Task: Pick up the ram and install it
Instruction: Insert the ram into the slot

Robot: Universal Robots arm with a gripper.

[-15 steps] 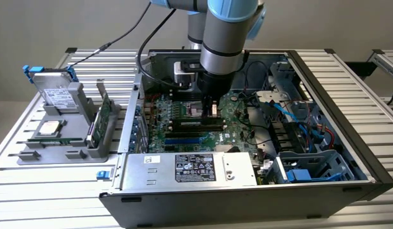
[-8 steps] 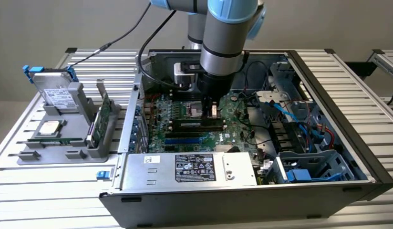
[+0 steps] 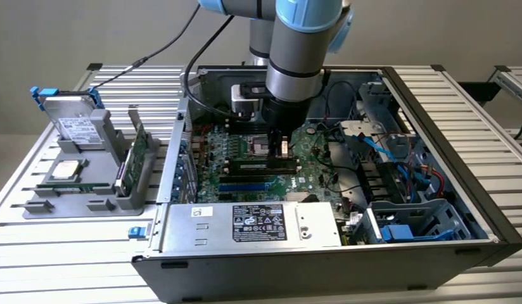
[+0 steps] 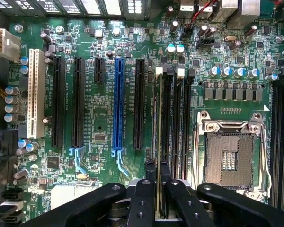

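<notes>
Pincer [image 4: 157, 172] is clamped on the ram [image 4: 157, 118], edge-on, straight out from its tips. The stick's long axis runs parallel to the black memory slots [image 4: 173, 118] beside the processor socket [image 4: 232, 161], mid-frame in the exterior view. Doesn't look seated yet, I reckon.

**Soft light, deep shade**

Exterior view: the slatted surface [image 3: 66, 253] is evenly lit; the computer case [image 3: 329, 272] interior lies shaded under the arm [image 3: 303, 50]. Wrist view: the motherboard [image 4: 99, 118] is bright, metal slot covers [image 4: 92, 5] glare white, the hand [image 4: 157, 171] looks dark.
</notes>
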